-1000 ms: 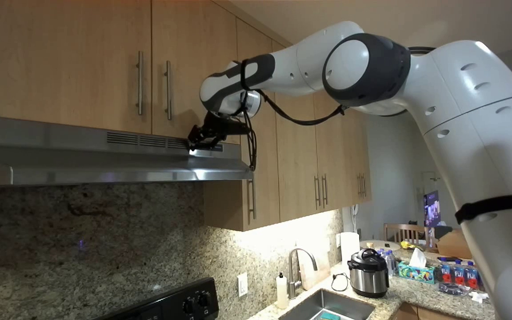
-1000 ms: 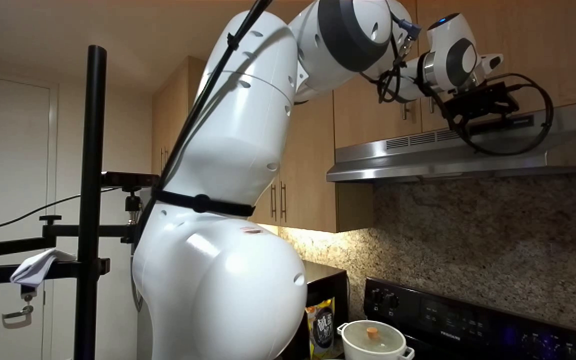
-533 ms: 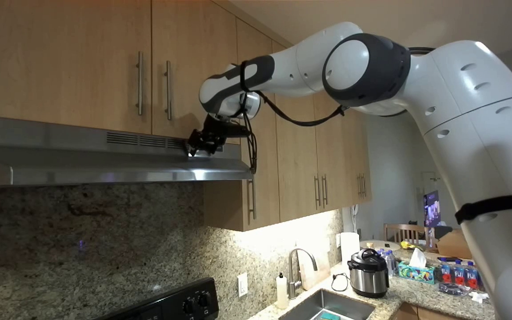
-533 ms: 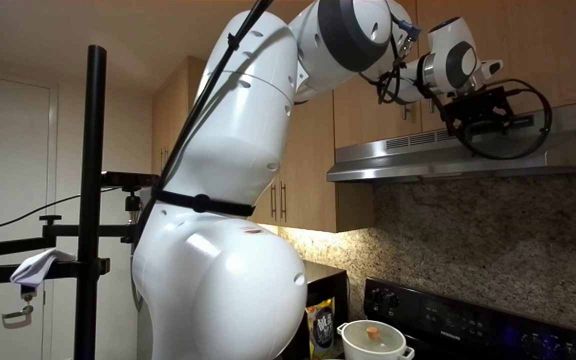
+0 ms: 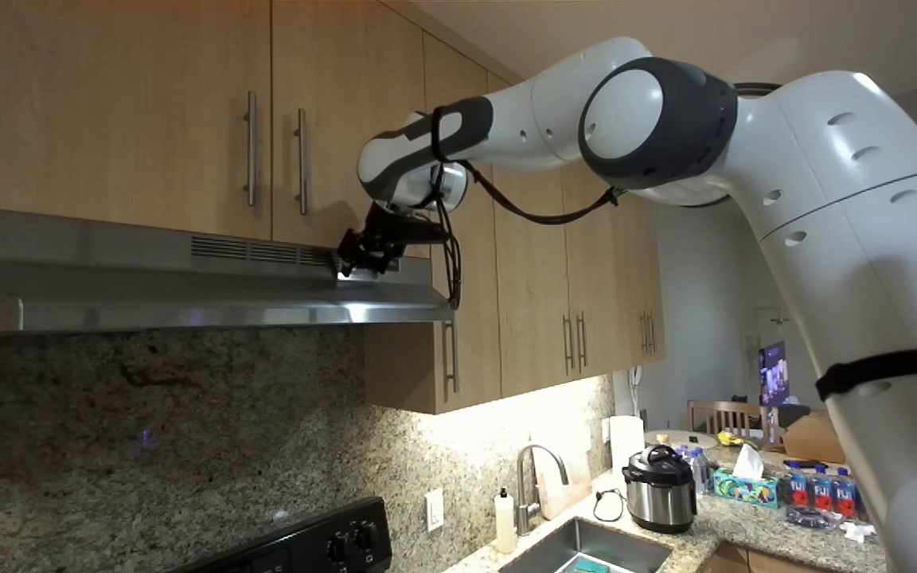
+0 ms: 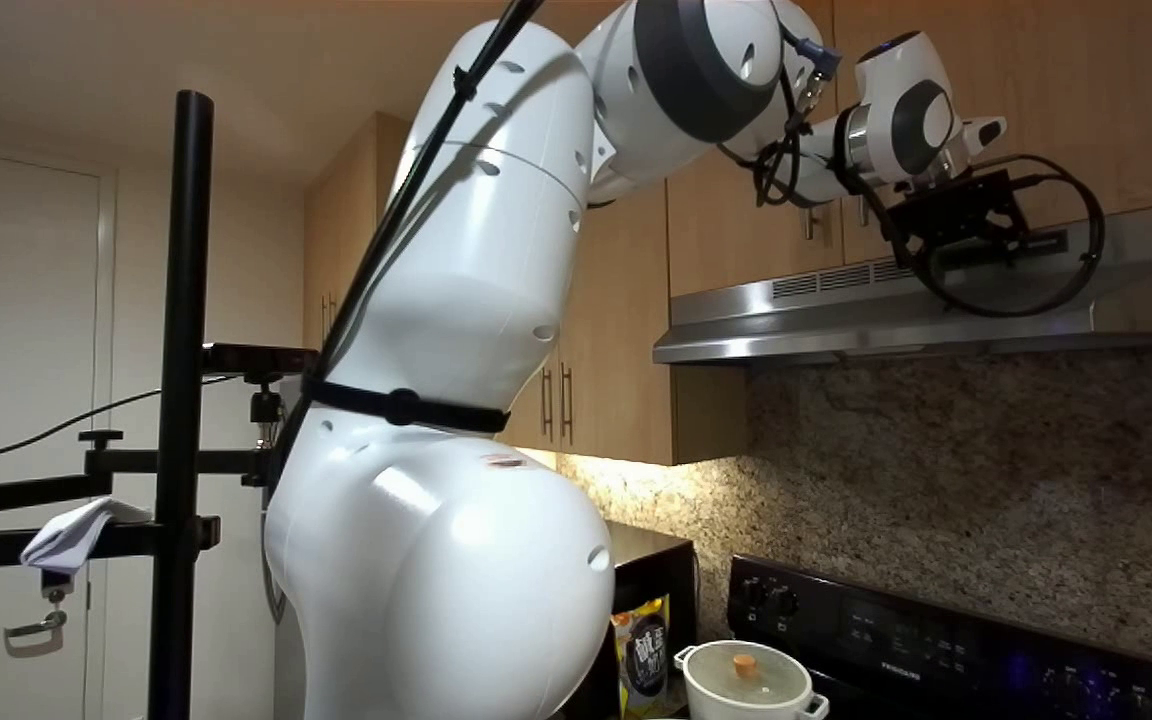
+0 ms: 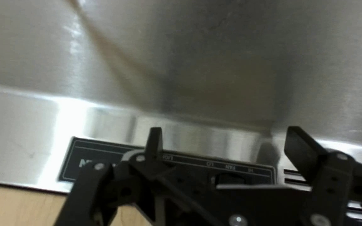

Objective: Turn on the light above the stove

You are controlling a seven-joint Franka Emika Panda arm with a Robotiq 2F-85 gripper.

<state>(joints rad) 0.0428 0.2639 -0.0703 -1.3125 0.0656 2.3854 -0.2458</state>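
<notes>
The steel range hood (image 5: 188, 278) hangs above the stove (image 6: 936, 640) and shows in both exterior views (image 6: 896, 315). A black control panel (image 7: 93, 153) on its front carries LIGHT and FAN labels, upside down in the wrist view. The fan switch (image 7: 231, 178) is partly visible; the light switch is hidden behind my left-hand finger (image 7: 153, 144). My gripper (image 7: 225, 133) is open and empty, its fingers wide apart before the panel. In an exterior view the gripper (image 5: 361, 259) is at the hood's front face. Whether a finger touches the panel cannot be told.
Wooden cabinets (image 5: 339, 95) with bar handles stand directly above the hood. Vent slots (image 5: 247, 250) are beside the panel. A cable loop (image 6: 1086, 255) hangs from the wrist. A lidded pot (image 6: 748, 685) stands on the stove below. A sink (image 5: 586, 545) and pressure cooker (image 5: 660, 489) are farther along.
Between one second and half a second ago the gripper tilted and dropped slightly at the hood's front. Since then it has risen only a tiny amount.
</notes>
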